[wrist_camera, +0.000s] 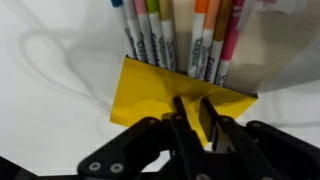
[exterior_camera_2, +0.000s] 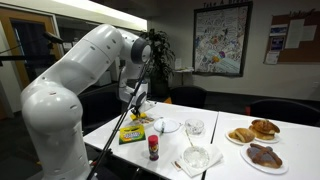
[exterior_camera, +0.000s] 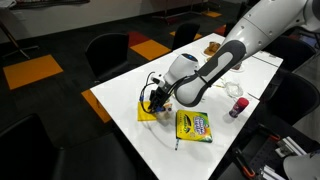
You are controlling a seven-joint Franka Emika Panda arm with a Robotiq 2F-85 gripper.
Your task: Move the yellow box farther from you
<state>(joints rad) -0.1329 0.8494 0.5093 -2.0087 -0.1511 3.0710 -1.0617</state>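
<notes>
The arm reaches down over the white counter [exterior_camera: 118, 88], with the gripper [wrist_camera: 194, 118] positioned at the near edge of the yellow box [wrist_camera: 165, 92]. In the wrist view the two dark fingers [wrist_camera: 179, 115] stand close together, leaving only a narrow gap; their tips overlap the edge of the box, and it cannot be determined whether they clamp it or merely rest against it. The yellow box lies flat on the counter, turned cornerwise to the wrist camera. A row of coloured markers [wrist_camera: 175, 35] lies flat just beyond its far edge. In an exterior view the yellow box [exterior_camera: 146, 112] sits near one edge of the counter, directly beneath the gripper [exterior_camera: 156, 100]. The larger printed crayon box [exterior_camera: 193, 125] lies flat just beside the yellow box and apart from it. A small bottle with a red cap [exterior_camera: 236, 107] stands well apart, past the crayon box. In an exterior view the crayon box [exterior_camera_2: 131, 133] and the bottle [exterior_camera_2: 153, 148] lie toward the camera, and three plates of pastries [exterior_camera_2: 255, 131] occupy a neighbouring section of the counter.
</notes>
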